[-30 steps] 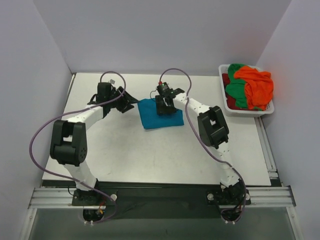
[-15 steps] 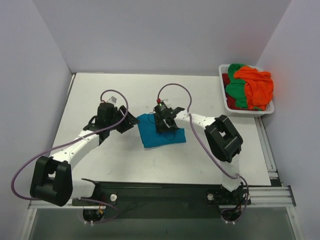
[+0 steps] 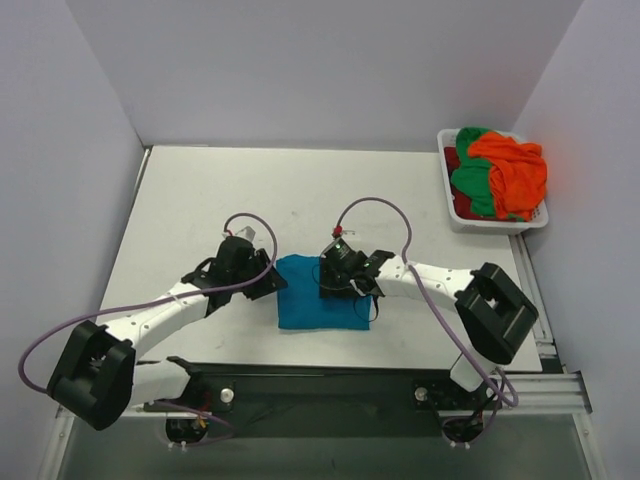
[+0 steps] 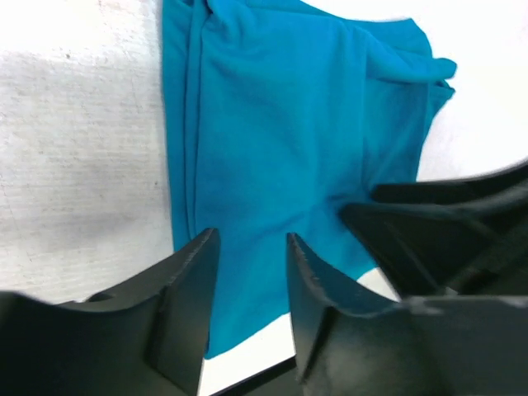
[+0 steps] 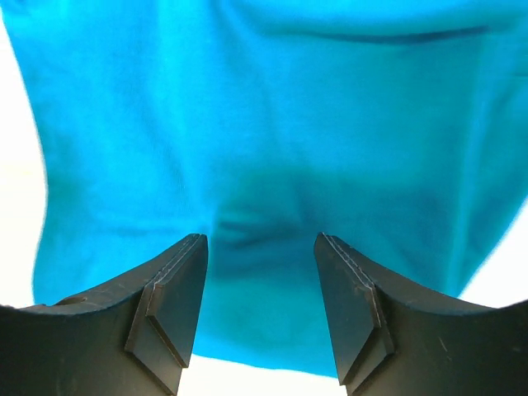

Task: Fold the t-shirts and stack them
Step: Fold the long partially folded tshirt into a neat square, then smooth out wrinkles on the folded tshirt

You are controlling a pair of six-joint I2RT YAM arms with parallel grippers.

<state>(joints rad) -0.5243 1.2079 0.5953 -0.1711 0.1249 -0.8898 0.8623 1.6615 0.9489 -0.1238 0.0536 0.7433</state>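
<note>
Two arms bend low over the near half of the table (image 3: pixel 200 200), their wrists turned inward toward each other from either side. The left gripper (image 3: pixel 262 283) sits at the left edge of the single teal t-shirt (image 3: pixel 322 308), a folded rectangle lying near the front edge of the table. Its wrist camera shows the fingers (image 4: pixel 191 285) slightly parted above the cloth. The right gripper (image 3: pixel 347 284) is over the shirt's right half, with both fingers (image 5: pixel 175 290) spread and teal fabric puckered between them. Neither gripper clamps the shirt. At the far right corner stands one white basket (image 3: pixel 490 226), holding an orange t-shirt (image 3: pixel 515 170) draped over a green t-shirt (image 3: pixel 470 180). A dark red t-shirt (image 3: pixel 452 160) shows at its left side.
</note>
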